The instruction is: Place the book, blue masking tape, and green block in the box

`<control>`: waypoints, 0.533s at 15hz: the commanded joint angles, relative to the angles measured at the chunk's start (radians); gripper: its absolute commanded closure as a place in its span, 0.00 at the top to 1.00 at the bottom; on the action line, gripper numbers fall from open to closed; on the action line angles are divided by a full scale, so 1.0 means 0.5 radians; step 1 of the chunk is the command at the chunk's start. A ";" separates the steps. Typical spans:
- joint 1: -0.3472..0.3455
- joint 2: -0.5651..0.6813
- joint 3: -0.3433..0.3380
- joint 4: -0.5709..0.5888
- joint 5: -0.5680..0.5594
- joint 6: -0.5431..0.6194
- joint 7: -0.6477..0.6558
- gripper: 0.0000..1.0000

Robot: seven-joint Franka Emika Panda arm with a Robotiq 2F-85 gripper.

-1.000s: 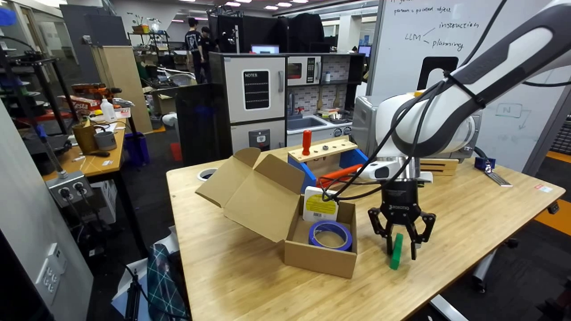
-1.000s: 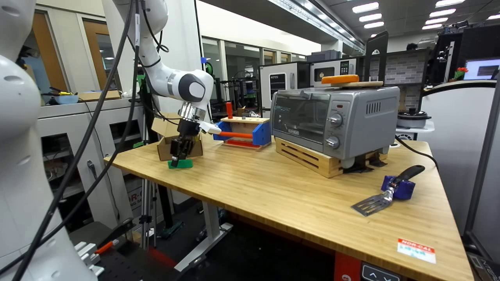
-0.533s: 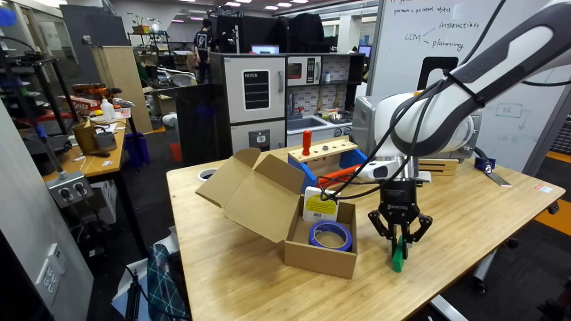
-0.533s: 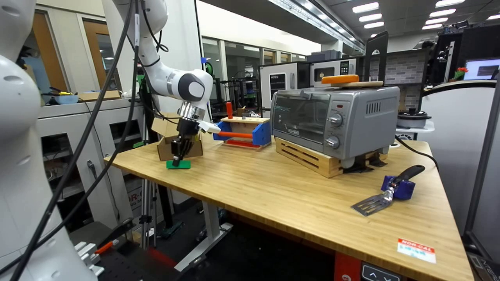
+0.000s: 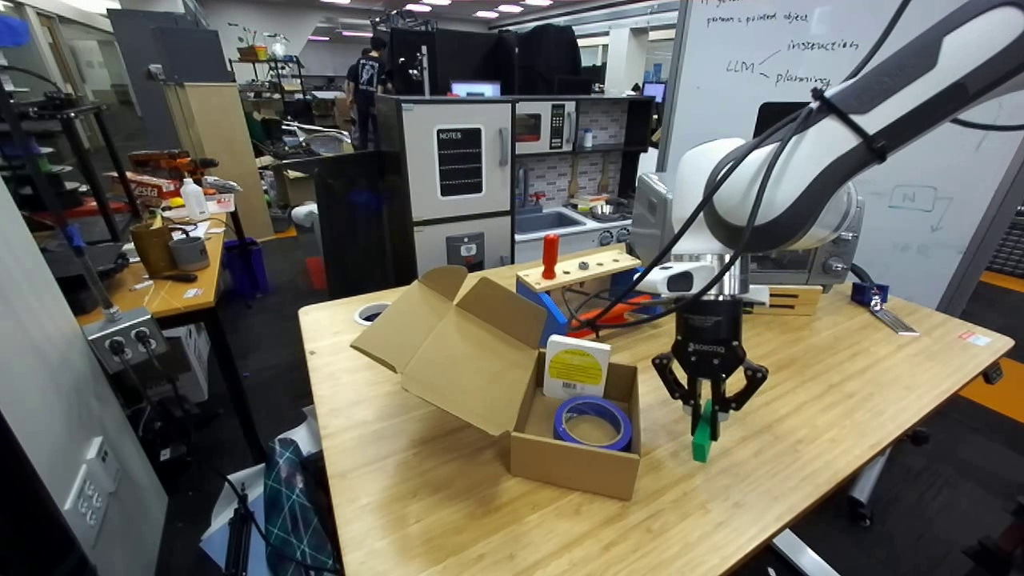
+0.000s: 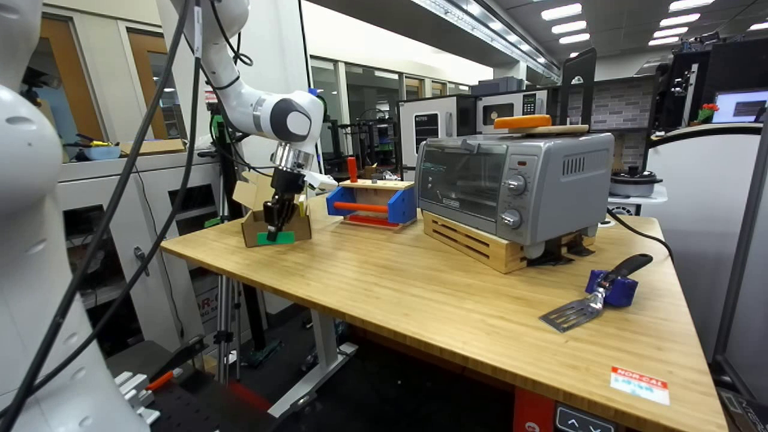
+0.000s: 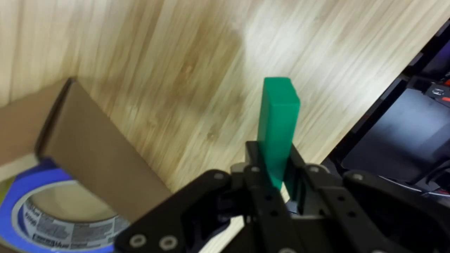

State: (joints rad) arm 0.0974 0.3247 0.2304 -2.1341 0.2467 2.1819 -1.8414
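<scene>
Grey toaster oven (image 6: 516, 186) on a wooden stand (image 6: 498, 254) between a toy workbench (image 6: 369, 208) and a spatula (image 6: 591, 304).

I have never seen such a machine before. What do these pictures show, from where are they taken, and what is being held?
The machine is a robot arm; the black gripper at its end does the grasping. Both exterior views are taken from outside the robot, from different places. The wrist view is taken from the arm itself, looking past the gripper towards the table.

On the table is an open box with a book and blue tape inside. There are also a toy workbench, an oven and a spatula.

The gripper is closed on a green block, held beside the box.
</scene>
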 commanded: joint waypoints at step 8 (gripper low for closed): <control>0.153 -0.395 0.066 0.024 -0.043 0.007 0.022 0.04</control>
State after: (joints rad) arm 0.1530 0.1201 0.2598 -2.1479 0.2425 2.1812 -1.8304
